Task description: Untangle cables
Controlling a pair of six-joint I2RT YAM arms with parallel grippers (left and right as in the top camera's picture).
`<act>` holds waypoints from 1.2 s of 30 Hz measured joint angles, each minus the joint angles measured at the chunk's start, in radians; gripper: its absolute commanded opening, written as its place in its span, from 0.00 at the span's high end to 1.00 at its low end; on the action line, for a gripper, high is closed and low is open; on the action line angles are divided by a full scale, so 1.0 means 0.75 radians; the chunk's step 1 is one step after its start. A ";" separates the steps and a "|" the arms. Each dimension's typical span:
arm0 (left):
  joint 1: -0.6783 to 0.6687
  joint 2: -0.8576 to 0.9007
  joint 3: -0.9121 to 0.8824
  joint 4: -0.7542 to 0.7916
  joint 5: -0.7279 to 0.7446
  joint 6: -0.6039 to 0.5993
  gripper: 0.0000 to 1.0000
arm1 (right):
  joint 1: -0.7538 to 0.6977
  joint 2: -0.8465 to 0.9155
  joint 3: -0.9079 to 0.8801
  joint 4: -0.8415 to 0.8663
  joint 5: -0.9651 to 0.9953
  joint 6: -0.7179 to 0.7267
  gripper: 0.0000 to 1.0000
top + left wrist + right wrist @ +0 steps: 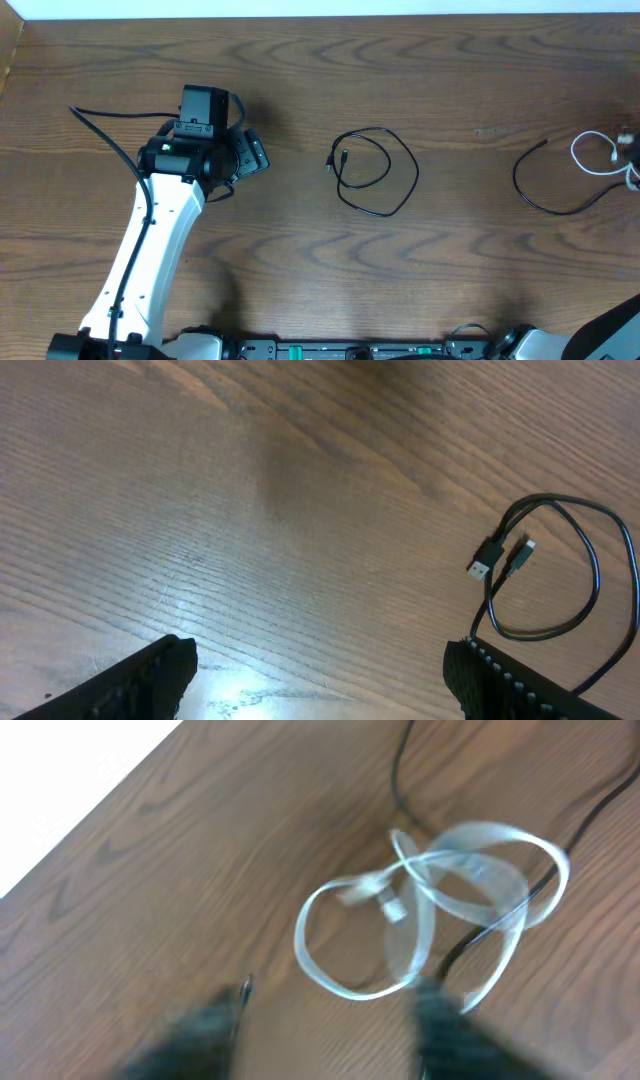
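Okay, overhead alone shows all three cables on the table (300, 60); black cable (375, 172) looped at centre; second black cable (545, 190) and white cable (595, 155) by the right edge. Left wrist view adds the centre loop's two plugs (495, 560) side by side; left gripper (320, 655) released wide over bare wood beside them. Right wrist view is blurred; white loops cross a black strand; right gripper (330, 998) parted, wood between its jaws.

overhead: even, bright, soft shadow beside left arm (150, 250) on tabletop (300, 60) | left wrist: sharp, pale glare low on the wood, faint shadow above | right wrist: motion blur, white cable (412, 870) smeared, right claw (325, 1030) a dark smudge, top-left corner blown white
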State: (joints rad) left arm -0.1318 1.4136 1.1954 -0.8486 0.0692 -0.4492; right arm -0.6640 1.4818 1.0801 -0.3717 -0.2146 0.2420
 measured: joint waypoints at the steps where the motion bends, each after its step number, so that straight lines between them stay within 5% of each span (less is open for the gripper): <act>1: 0.000 0.000 0.000 0.001 0.000 0.000 0.15 | 0.006 0.000 0.000 -0.027 -0.022 0.002 0.01; 12: 0.000 0.000 0.000 0.002 0.000 0.002 0.15 | 0.336 0.000 -0.002 -0.525 -0.279 -0.036 0.01; 24: 0.000 0.000 0.000 -0.037 0.000 0.016 0.15 | 0.974 0.000 -0.002 -0.504 -0.318 -0.364 0.01; 36: 0.000 0.011 0.000 0.026 0.130 0.132 0.14 | 1.279 0.103 -0.002 -0.447 0.019 -0.200 0.06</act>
State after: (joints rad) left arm -0.1318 1.4220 1.1954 -0.8288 0.1665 -0.3504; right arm 0.2951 1.5589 1.0790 -0.7067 -0.2005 0.0917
